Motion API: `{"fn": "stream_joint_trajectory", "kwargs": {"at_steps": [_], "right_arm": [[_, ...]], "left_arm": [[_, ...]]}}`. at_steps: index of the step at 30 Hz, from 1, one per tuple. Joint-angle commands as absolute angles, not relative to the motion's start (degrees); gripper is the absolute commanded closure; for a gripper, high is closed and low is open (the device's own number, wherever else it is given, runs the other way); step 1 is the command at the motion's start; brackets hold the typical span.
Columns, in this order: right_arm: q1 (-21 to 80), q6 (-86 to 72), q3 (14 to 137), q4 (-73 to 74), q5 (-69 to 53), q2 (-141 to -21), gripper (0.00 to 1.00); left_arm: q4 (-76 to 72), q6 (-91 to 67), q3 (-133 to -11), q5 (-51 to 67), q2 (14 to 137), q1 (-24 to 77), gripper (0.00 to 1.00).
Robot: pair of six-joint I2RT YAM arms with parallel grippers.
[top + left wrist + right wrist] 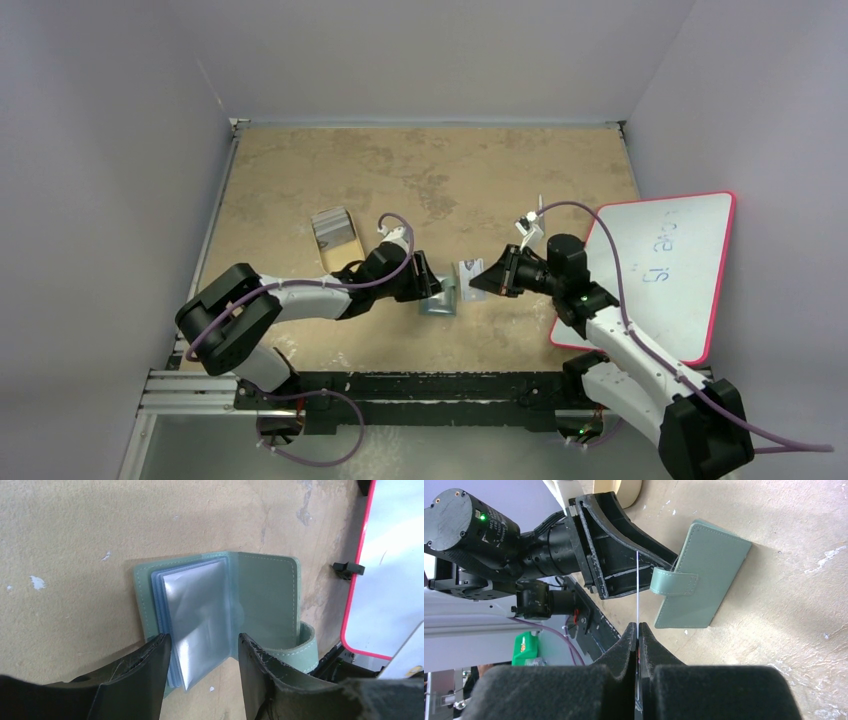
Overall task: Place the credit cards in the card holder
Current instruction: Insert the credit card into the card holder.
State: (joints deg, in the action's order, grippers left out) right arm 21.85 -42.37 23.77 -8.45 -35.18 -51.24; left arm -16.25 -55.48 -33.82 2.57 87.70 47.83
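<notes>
One credit card (638, 587) stands edge-on in the right pincer (638, 630), which is clenched on it and aimed at the card holder (262, 600), lying open on the worktop (75, 540) between the arms. The left pincer (202, 672) is spread, tips straddling the clear pockets (200, 610), apparently to pin the holder open. Its black fingers and the strap (674, 580) crowd the approach. Beyond sits a pale tray (633, 492); a whiteboard (660, 270) lies rightward.

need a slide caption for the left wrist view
Left fingers straddle the clear pockets of the open card holder on the table.
</notes>
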Motion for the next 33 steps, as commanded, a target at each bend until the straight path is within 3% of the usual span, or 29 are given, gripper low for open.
{"fn": "stream_joint_trajectory", "kwargs": {"at_steps": [1,23,33], "right_arm": [[21.93,-41.66,25.40,-8.46,-34.18,-49.96,1.00],[21.96,-41.87,29.15,-0.89,-30.85,-43.65,1.00],[21.94,-42.02,31.30,3.12,-30.90,-39.79,1.00]], "left_arm": [[-21.99,-57.11,-35.16,3.96,86.61,48.43,0.49],[-37.73,-64.81,-33.22,9.04,89.92,49.53,0.49],[-40.75,-66.15,-38.23,9.93,95.29,51.76,0.49]]}}
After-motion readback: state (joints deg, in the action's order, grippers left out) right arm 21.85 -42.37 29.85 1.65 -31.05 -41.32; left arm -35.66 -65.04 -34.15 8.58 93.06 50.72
